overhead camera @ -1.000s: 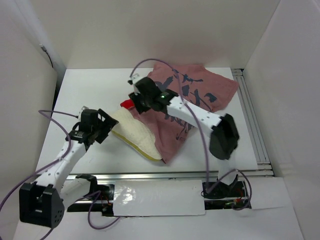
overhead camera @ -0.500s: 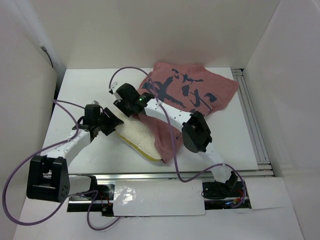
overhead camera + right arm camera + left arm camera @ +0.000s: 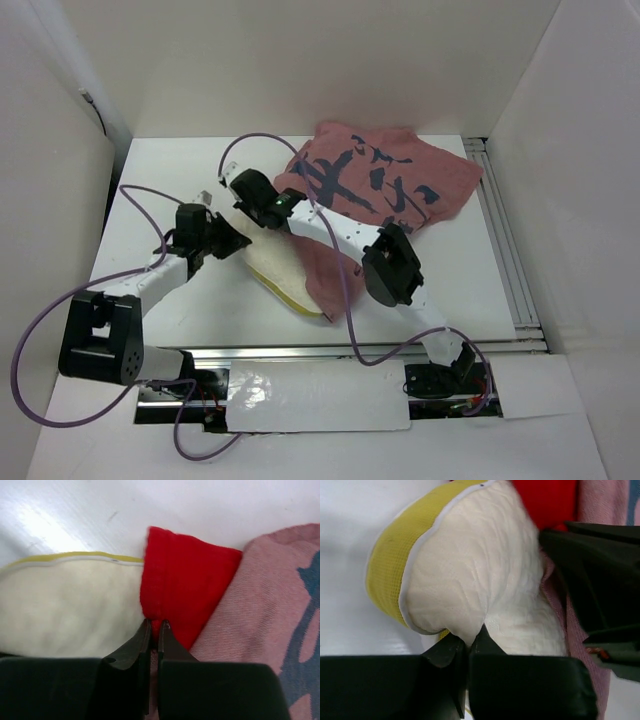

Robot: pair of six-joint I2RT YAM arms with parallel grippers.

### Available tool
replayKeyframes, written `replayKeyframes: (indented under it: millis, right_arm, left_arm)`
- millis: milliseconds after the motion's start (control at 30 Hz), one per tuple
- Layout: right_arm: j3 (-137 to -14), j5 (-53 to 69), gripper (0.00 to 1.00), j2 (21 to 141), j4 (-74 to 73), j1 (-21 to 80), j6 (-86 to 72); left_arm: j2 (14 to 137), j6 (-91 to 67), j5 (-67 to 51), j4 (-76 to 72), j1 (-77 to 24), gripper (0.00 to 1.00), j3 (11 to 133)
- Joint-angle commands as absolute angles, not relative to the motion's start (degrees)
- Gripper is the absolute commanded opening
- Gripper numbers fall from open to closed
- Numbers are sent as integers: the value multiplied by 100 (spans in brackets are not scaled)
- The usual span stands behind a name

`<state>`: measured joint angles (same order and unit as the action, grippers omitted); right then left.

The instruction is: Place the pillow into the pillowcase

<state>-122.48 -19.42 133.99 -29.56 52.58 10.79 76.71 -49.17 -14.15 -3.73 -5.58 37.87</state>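
Dark calligraphy (image 3: pixel 335 180), illegible, on pink pillowcase (image 3: pixel 450 185) partly over cream pillow (image 3: pixel 278 268)

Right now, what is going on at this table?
A soft cream pillow with yellow edging is being put into a dusty pink-red fabric pillowcase with dark marks. The left gripper pinches the pillow's exposed end; the right gripper pinches the case's red opening edge. The pillow is only partly inside.

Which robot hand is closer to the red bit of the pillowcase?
Right. The right hand is touching it, pinching the pillowcase by its red edge. The left hand is close beside it, pinching the pillow instead.
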Motion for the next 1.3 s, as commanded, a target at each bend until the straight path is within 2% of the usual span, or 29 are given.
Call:
replayKeyframes:
  millis: [0,200,300,433,533,567,667,733,900,1000,1033,1067,1133,1167,1200,1233,1267]
  right_arm:
    - [-12234,-1583,0,12685,-2602,5484,968]
    - [-12218,-704,0,11735,-2733,5827,554]
    - [-12138,-720,0,11233,-2786,6037,308]
    - [-12515,-379,0,10987,-3111,6169,53]
    - [-13033,34,0,11073,-3401,6223,-228]
    - [-13191,200,0,11179,-3462,6223,-420]
    - [-13745,526,0,11355,-3542,6223,-824]
    - [-13886,948,0,11426,-3332,6223,-1010]
    - [-13380,871,0,11365,-2727,6223,-1335]
    - [-12948,870,0,11364,-2453,6223,-1441]
    - [-12851,809,0,11364,-2452,6223,-1441]
    - [-12763,861,0,11434,-2391,6162,-1581]
    - [-12561,992,0,11487,-2338,5978,-1713]
    - [-12507,1063,0,11540,-2338,5924,-1801]
    - [-12446,1124,0,11540,-2181,5924,-1880]
    - [-12289,1177,0,11601,-2093,5854,-1881]
    - [-12287,1178,0,11602,-2092,5854,-1881]
  left_arm:
    - [7839,-4194,-2046,-1581,-860,0,3788]
    - [7638,-3718,-2101,-2695,-1414,0,4025]
    - [7252,-3446,-2101,-3539,-1887,0,3815]
    - [7014,-3366,-1224,-3542,-2336,0,3867]
    - [6961,-3453,-985,-4786,-2635,0,3508]
    - [6961,-3646,-749,-5608,-2706,0,3263]
    - [7417,-3857,76,-6581,-2987,0,3155]
    - [7768,-4024,726,-6575,-3111,0,3356]
    - [8927,-4649,984,-6732,-3234,0,3595]
    - [9114,-4895,916,-5691,-3287,0,3989]
    - [9114,-4974,731,-5121,-3200,5,4147]
    - [9027,-4975,625,-3906,-3199,19,4470]
    - [8782,-4913,842,-2713,-3330,40,4736]
    - [8685,-4913,1166,-2168,-3383,46,4833]
    - [8579,-4913,1282,-1231,-3384,56,4904]
    - [8343,-5026,1335,-508,-3445,61,4956]
    - [8210,-5097,1336,-501,-3445,61,4957]
